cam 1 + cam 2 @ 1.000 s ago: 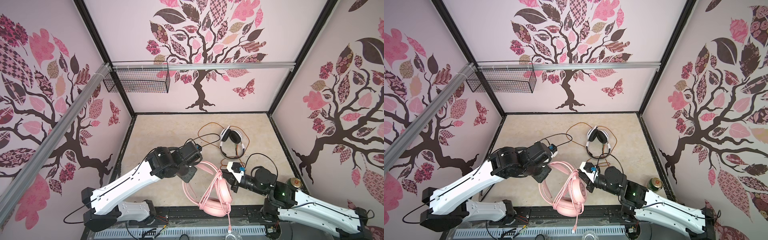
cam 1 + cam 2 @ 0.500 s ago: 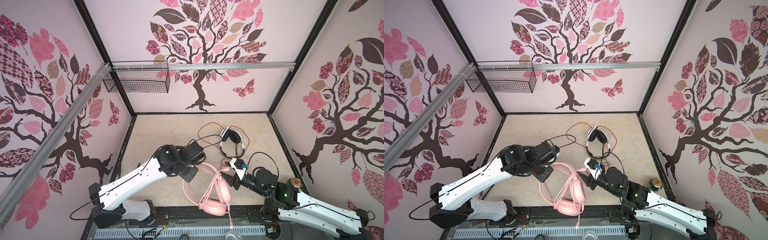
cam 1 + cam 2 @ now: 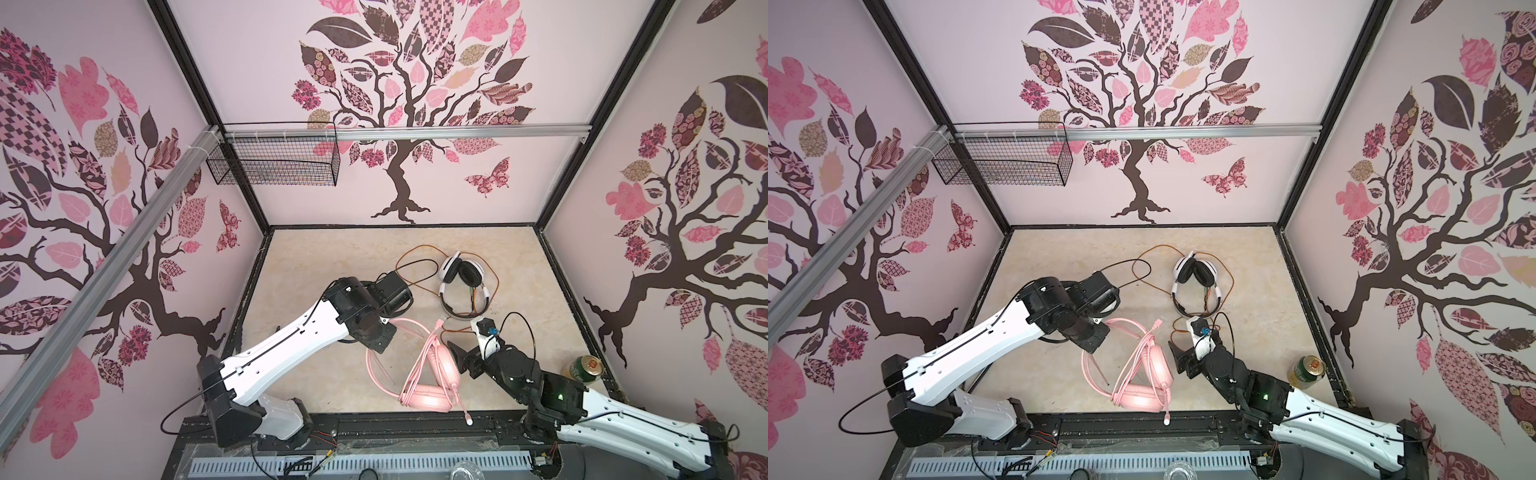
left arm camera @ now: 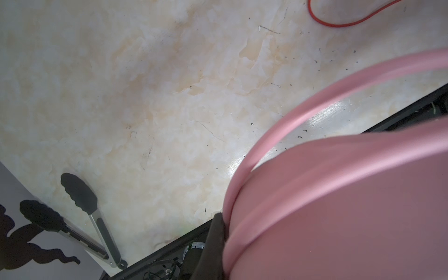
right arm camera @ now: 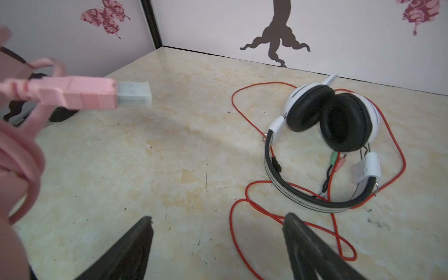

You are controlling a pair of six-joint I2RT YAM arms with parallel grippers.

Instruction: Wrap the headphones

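The pink headphones (image 3: 432, 376) hang from my left gripper above the front part of the table, their pink cable looped round the band and ear cups. The cable's USB plug (image 3: 439, 323) sticks out free, and it also shows in the right wrist view (image 5: 84, 93). My left gripper (image 3: 385, 323) is shut on the pink headband (image 4: 315, 101), which presses against a dark finger (image 4: 215, 240). My right gripper (image 5: 217, 218) stands open and empty just right of the pink ear cup (image 3: 445, 365). The white headphones (image 3: 461, 276) with black pads (image 5: 327, 121) and an orange-red cable (image 5: 242, 194) lie farther back.
A green-and-gold can (image 3: 582, 368) stands at the right front by the wall. A black wire basket (image 3: 274, 162) hangs on the rail at the back left. Black-tipped tongs (image 4: 80, 194) lie at the left wall near the front edge.
My right gripper has opened and let go of the pink cable end, then drawn back a little. My left arm has shifted slightly right, still gripping the headband.
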